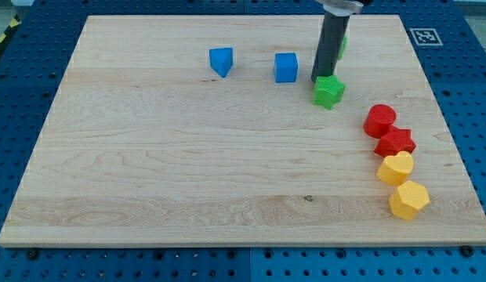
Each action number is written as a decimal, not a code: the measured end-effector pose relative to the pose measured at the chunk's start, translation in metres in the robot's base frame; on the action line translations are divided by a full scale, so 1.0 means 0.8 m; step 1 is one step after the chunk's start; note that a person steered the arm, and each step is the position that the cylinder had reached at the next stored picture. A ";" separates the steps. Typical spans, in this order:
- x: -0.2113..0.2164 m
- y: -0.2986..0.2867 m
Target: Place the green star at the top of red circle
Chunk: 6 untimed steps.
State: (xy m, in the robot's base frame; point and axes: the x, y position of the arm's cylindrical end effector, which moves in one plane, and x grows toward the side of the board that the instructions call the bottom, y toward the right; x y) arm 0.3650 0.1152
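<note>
The green star [329,92] lies on the wooden board [149,172] in the upper right part. My tip [319,79] touches the star's upper left edge. The red circle [379,120] lies to the lower right of the star, a short gap apart. Another green block [342,44] shows partly behind the rod, nearer the view's top.
A blue block [221,60] and a blue cube [286,67] lie left of the rod. Below the red circle, a red star [395,142], a yellow block [396,168] and a yellow hexagon [408,200] run in a line toward the board's bottom edge.
</note>
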 end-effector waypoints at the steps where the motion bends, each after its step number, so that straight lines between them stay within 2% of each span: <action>1: 0.022 -0.044; 2: 0.043 -0.051; 6: 0.035 0.051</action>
